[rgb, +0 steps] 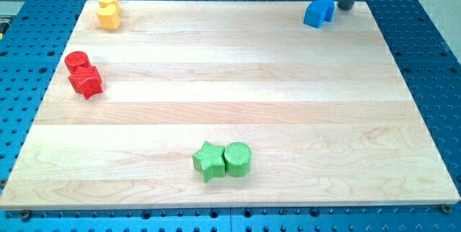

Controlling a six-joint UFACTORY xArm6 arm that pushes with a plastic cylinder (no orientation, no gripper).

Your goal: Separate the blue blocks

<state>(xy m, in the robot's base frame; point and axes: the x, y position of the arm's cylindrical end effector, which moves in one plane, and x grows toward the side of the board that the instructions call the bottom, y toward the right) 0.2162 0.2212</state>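
Camera view: my tip (345, 7), a bare rod holding nothing, sits just right of the blue blocks (319, 13); light, rigid, they should slide easily when pushed low on a side face.

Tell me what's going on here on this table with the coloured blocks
A robot arm with a plain rod is working on the blue blocks, which sit touching at the wooden board's top right corner. My tip is right beside them, on their right. The rest lie apart in pairs: yellow blocks top left, red blocks on the left edge, a green star and green cylinder near the bottom.
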